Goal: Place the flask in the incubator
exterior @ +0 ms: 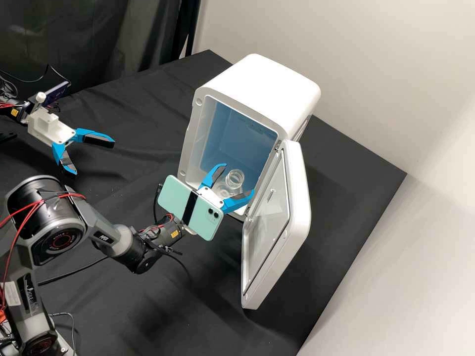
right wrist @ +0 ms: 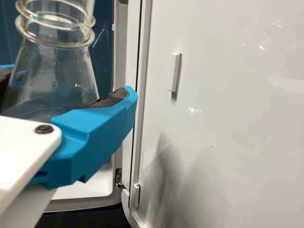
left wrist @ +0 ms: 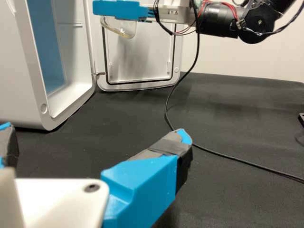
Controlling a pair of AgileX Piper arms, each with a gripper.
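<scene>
Flask (exterior: 235,178) clamped in right gripper (exterior: 228,187) at incubator (exterior: 262,94) mouth; looks like insertion step. Next: push deeper, set down, release. Left gripper (exterior: 91,157) splayed, well away from incubator.

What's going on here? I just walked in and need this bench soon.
The right gripper is shut on a glass flask and holds it at the mouth of the white incubator, whose door stands wide open. The flask has not been let go. The left gripper hovers open above the bench, away from the incubator, holding nothing.
</scene>
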